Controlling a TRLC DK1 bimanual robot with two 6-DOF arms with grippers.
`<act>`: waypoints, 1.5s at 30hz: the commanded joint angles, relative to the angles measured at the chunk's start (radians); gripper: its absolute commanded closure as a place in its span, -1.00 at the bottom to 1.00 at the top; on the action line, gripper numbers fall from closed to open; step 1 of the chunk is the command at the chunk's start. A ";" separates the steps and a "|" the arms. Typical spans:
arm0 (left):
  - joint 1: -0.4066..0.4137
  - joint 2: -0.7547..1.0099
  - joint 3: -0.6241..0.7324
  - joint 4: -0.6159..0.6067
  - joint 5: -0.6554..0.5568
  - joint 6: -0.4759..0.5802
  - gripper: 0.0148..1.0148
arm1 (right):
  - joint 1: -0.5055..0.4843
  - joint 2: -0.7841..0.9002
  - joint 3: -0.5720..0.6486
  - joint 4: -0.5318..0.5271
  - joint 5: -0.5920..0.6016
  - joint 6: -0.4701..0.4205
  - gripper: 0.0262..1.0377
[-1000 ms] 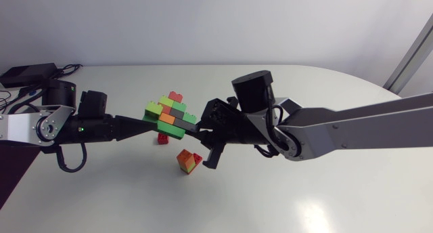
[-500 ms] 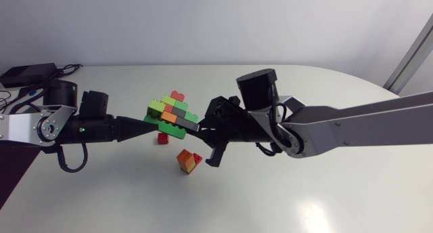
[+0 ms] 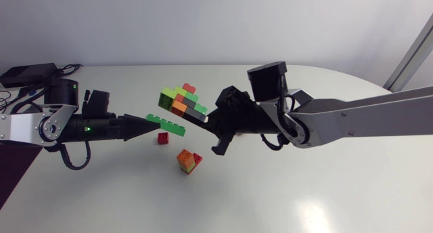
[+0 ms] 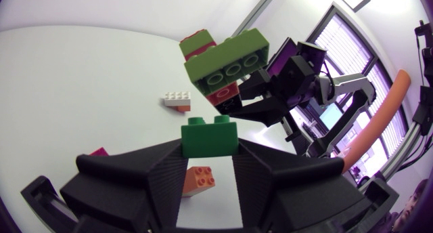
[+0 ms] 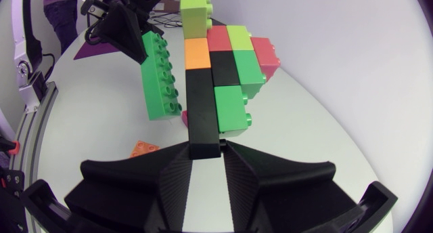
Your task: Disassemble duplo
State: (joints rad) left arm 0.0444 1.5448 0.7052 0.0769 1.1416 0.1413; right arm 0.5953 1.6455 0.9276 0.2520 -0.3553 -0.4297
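Overhead, the left arm (image 3: 47,124) comes in from 9 o'clock and the right arm (image 3: 365,121) from 3 o'clock, and their grippers face each other above the middle of the table (image 3: 304,192).

The left gripper (image 3: 150,122) is clamped on a long green brick (image 3: 167,122), which sticks out of its tips toward 3 o'clock. In the left wrist view the two fingers press the end of this long green brick (image 4: 210,136) from both sides, so the left gripper (image 4: 211,150) is closed around it.

The right gripper (image 3: 206,118) grips a black brick (image 3: 195,114), the lowest piece of a brick stack (image 3: 181,99) of light green, green, orange and red pieces. The stack leans out from the tips toward 10 o'clock. In the right wrist view the black brick (image 5: 201,118) runs straight ahead from between the fingers of the right gripper (image 5: 203,152), held on both sides. The rest of the brick stack (image 5: 226,64) is built onto its far end and one side.

The long green brick lies at about 7 o'clock of the stack, close beside it but apart. The left wrist view shows a clear gap between it and the brick stack (image 4: 226,67). From the right wrist it hangs just beside the black brick, held by the left gripper (image 5: 125,30).

On the table, a small red brick (image 3: 164,137) sits at 6 o'clock of the long green brick. An orange-and-red cluster (image 3: 188,160) sits at 5 o'clock of that, near it and untouched by either gripper.
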 commanded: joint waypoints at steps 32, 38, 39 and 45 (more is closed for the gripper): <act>-0.189 0.077 -0.059 0.254 -1.223 0.129 -0.74 | -0.020 0.063 0.057 -0.045 0.044 0.012 0.55; -0.170 -0.111 -0.131 0.273 -1.079 0.095 -0.81 | 0.014 0.073 0.047 -0.025 0.185 -0.047 0.55; -0.167 -0.149 -0.153 0.288 -1.046 0.089 -0.81 | 0.028 0.080 0.043 -0.010 0.226 -0.058 0.54; -0.299 -0.295 -0.289 0.411 -1.037 0.165 -0.81 | 0.086 0.099 0.045 0.010 0.311 -0.064 0.54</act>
State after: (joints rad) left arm -0.2150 1.2789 0.4702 0.4744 0.0982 0.2699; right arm 0.6628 1.7191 0.9668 0.2398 -0.0666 -0.4725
